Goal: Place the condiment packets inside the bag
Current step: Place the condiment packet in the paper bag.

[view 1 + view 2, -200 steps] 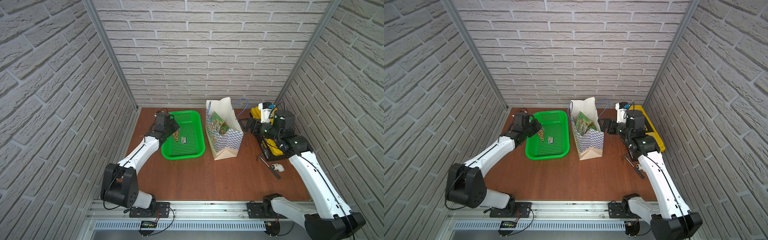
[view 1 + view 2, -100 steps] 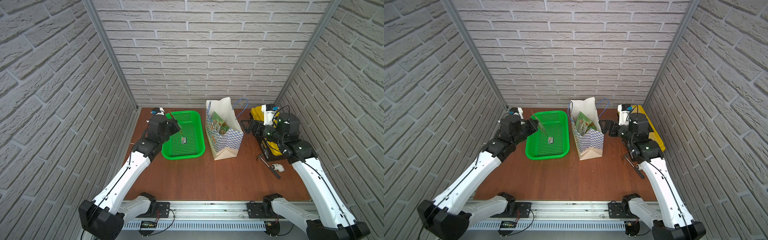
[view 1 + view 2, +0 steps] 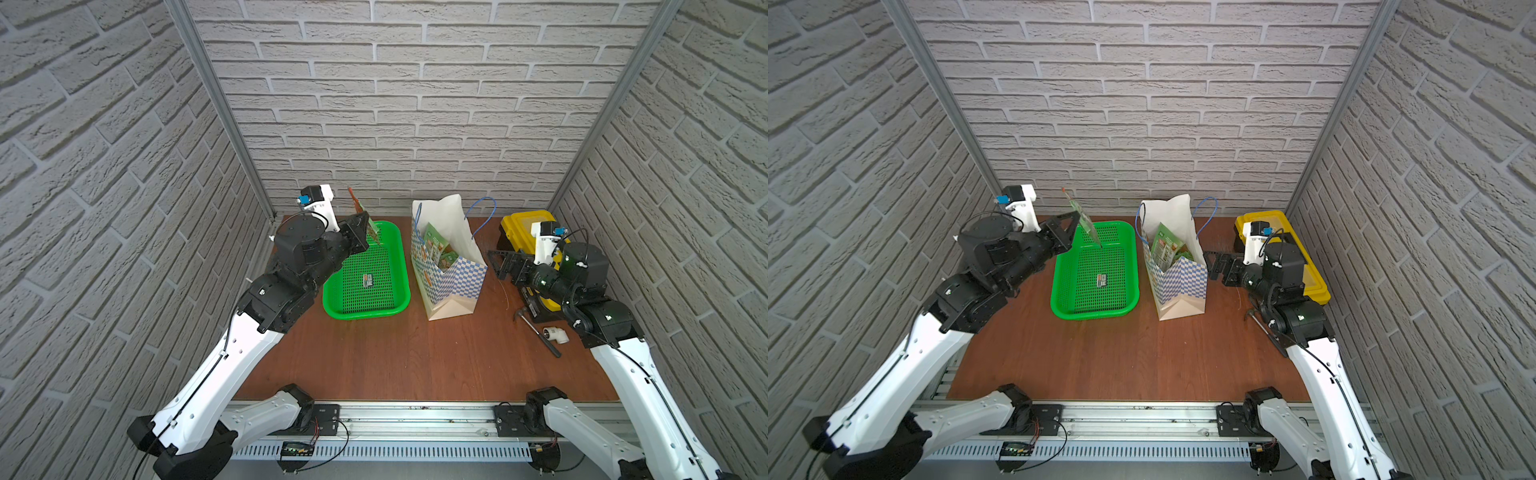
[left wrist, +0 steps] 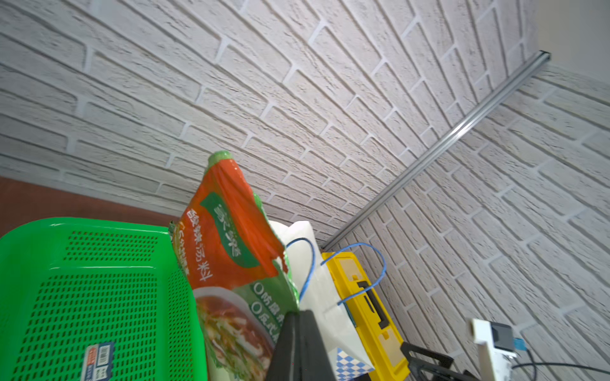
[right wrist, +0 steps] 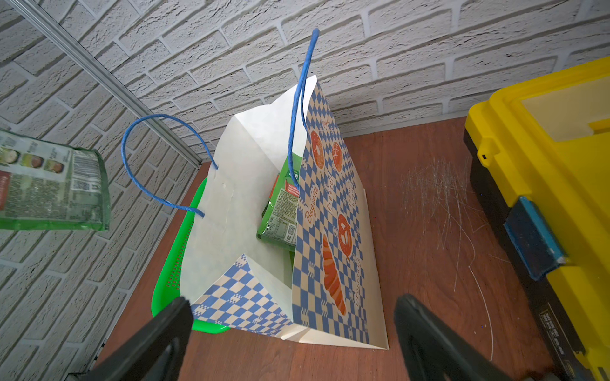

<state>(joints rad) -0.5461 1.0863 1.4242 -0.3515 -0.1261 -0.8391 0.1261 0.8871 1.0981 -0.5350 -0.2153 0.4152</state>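
**One packet in the air, several in the bag**

The left gripper (image 3: 1073, 227) is clamped on the green end of a flat, crinkly plastic condiment packet (image 4: 231, 250), which is orange-red at its free end and covered in print. The left wrist view shows the black fingers (image 4: 298, 343) pressed together on it. In both top views this packet stands nearly upright in the air above the far left corner of the green perforated plastic basket (image 3: 365, 312), close to the back brick wall. On the basket floor lies one small dark printed item (image 3: 368, 280); whether it is a sachet or a label I cannot tell.

The tall paper gift bag (image 3: 451, 284), blue-and-white checkered with orange bakery motifs and thin blue cord handles, stands upright and open just right of the basket. Several green printed packets (image 5: 280, 207) stand on edge inside it, against its right wall.

The right gripper (image 3: 495, 264) hovers just right of the bag, pointing at it, its jaws spread wide with nothing between them and clear of the paper. At the far right sits a yellow-and-black plastic toolbox (image 3: 523, 222). Nearer, on the brown wooden table (image 3: 395, 361), lie a dark hammer (image 3: 536, 332) and a small white pipe elbow (image 3: 556, 334).
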